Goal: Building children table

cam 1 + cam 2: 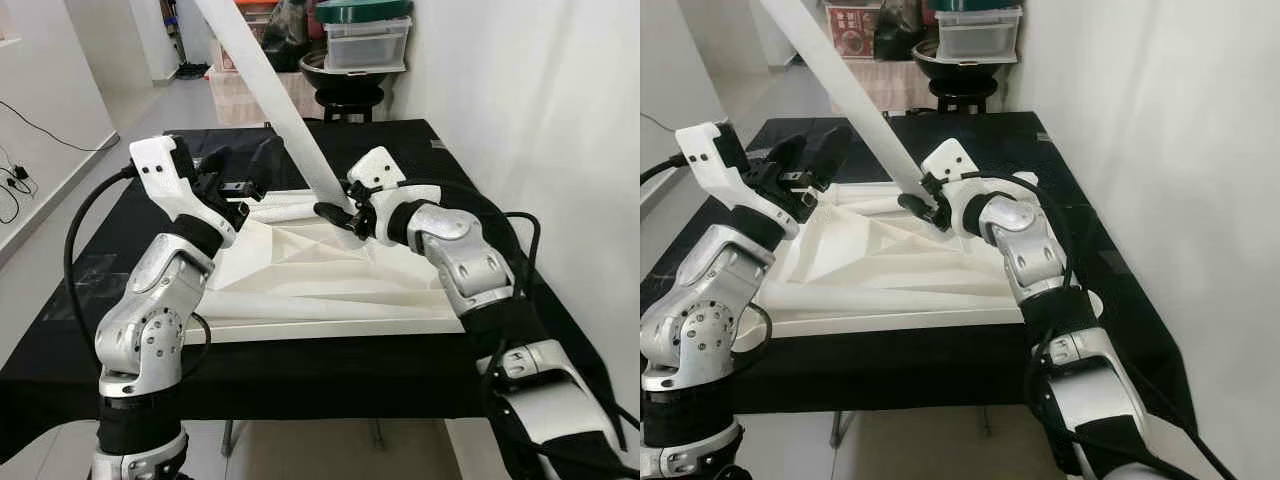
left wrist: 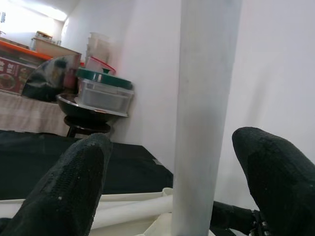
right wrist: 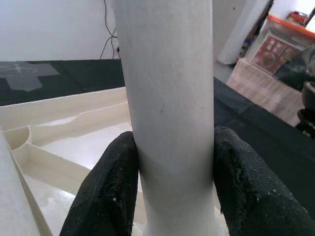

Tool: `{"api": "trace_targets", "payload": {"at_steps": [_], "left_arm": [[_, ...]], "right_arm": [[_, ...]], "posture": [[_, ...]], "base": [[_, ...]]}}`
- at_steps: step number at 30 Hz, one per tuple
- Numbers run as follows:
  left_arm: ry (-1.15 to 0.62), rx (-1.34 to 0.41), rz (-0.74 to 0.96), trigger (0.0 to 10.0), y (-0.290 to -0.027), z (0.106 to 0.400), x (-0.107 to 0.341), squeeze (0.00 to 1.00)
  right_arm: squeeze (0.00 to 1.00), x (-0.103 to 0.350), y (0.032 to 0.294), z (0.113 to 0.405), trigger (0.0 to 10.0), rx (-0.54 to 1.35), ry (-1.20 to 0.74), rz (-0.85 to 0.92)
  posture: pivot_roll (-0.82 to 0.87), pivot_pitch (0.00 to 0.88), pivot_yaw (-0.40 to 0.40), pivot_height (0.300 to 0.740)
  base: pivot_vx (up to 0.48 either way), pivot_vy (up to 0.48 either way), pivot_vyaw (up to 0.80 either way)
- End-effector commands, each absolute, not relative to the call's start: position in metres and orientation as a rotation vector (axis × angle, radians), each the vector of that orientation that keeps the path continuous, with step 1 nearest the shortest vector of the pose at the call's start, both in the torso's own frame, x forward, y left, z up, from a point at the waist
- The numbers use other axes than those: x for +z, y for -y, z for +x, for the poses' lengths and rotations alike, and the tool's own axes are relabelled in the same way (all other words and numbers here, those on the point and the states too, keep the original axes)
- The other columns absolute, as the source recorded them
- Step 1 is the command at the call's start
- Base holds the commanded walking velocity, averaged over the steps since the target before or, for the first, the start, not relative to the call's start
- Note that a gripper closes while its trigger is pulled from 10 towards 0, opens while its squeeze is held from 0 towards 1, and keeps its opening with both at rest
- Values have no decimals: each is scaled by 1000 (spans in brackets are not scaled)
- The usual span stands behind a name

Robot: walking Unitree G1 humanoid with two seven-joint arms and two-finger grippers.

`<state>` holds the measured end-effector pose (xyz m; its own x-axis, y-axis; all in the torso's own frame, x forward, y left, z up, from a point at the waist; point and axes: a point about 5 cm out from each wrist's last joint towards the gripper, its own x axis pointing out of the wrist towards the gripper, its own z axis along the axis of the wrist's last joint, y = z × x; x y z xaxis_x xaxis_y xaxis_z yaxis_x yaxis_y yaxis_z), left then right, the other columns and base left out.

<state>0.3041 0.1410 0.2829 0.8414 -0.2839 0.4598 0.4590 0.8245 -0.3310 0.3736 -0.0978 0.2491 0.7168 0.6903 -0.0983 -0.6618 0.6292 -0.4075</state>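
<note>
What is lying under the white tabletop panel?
The white tabletop panel lies on a black cloth covering a table. The right gripper holds a white leg above it. The table surface itself is hidden.

Silver jointed arms with round screw-studded elbow housings, white wrist shells, black cables; each end effector, left (image 1: 232, 190) and right (image 1: 336, 213), has textured black fingers (image 3: 106, 189).

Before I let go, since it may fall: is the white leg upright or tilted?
Tilted: the white leg leans from the right gripper, shut on it.
</note>
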Motion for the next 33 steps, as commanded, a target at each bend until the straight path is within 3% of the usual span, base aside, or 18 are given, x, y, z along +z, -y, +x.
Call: {"api": "trace_targets", "payload": {"at_steps": [1, 15, 16, 17, 18, 33], "left_arm": [[402, -467, -441, 10000, -137, 305, 287, 0], [432, -479, -407, 10000, -134, 309, 296, 0], [433, -481, -407, 3882, -134, 309, 296, 0], [434, -482, -407, 3882, -133, 309, 296, 0], [436, -487, -407, 0, -133, 309, 296, 0], [444, -537, -409, 0, -131, 308, 297, 0]], "right_arm": [[0, 248, 88, 366, 10000, 825, 77, -444], [0, 243, 71, 343, 10000, 961, 79, -491], [0, 241, 71, 342, 10000, 965, 74, -491], [0, 241, 70, 342, 10000, 967, 71, -490], [0, 239, 70, 341, 10000, 966, 67, -489], [0, 236, 74, 343, 10000, 866, 75, -330]], "posture": [[-40, 0, 30, 740], [-42, 0, 36, 740], [-44, 0, 38, 740], [-44, 0, 38, 740], [-44, 0, 37, 740], [-48, 0, 36, 740]], "base": [[0, 0, 0], [0, 0, 0], [0, 0, 0], [0, 0, 0], [0, 0, 0], [0, 0, 0]]}}
